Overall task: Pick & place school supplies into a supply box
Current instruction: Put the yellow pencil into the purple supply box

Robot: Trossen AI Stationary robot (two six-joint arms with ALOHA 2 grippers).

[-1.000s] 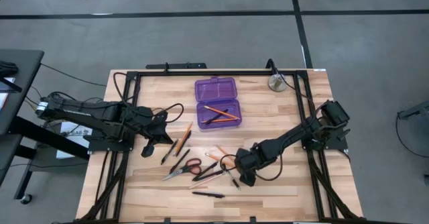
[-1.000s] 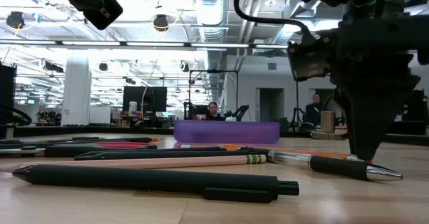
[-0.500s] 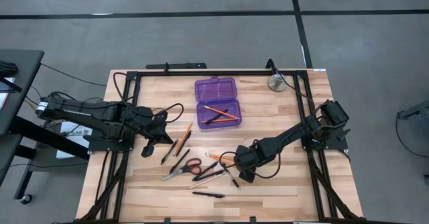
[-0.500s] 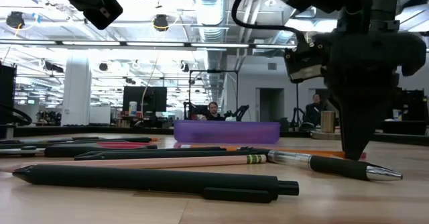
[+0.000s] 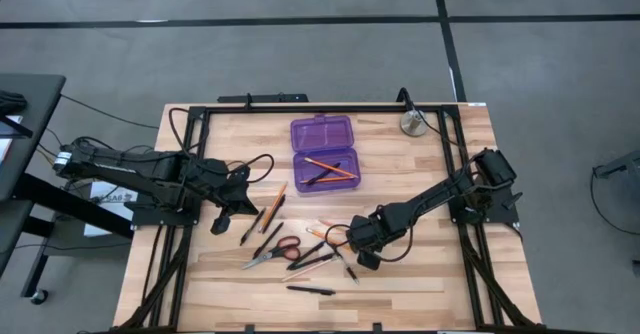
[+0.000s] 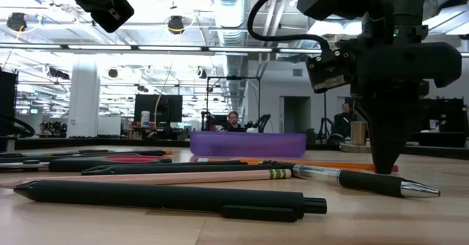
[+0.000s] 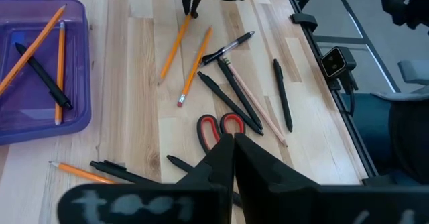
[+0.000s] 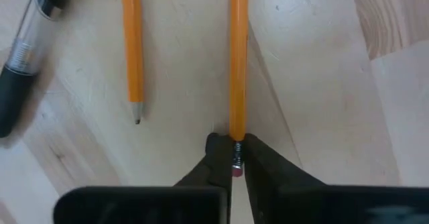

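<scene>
Fingers (image 8: 216,158) of the right gripper (image 8: 231,158) are nearly closed, pinching the eraser end of an orange pencil (image 8: 238,63) that lies flat on the wooden table (image 5: 420,174). A second orange pencil (image 8: 133,49) lies just beside it, parallel and untouched, with a clear-barrelled pen (image 8: 27,56) further over. In the high view the right gripper (image 5: 352,236) sits low at the right edge of the loose supplies, near of the purple pencil case (image 5: 324,152).

The case is open at table centre; its near half holds orange pencils and a black pen (image 7: 43,80). Red-handled scissors (image 5: 272,253) lie left of the right gripper among black pens, and one black pen (image 5: 310,290) lies alone at the near edge.

The left gripper (image 5: 222,214) hangs above the left side of the table, its fingers (image 7: 214,160) pressed together on nothing. A round silver disc (image 5: 411,124) rests at the far right.
</scene>
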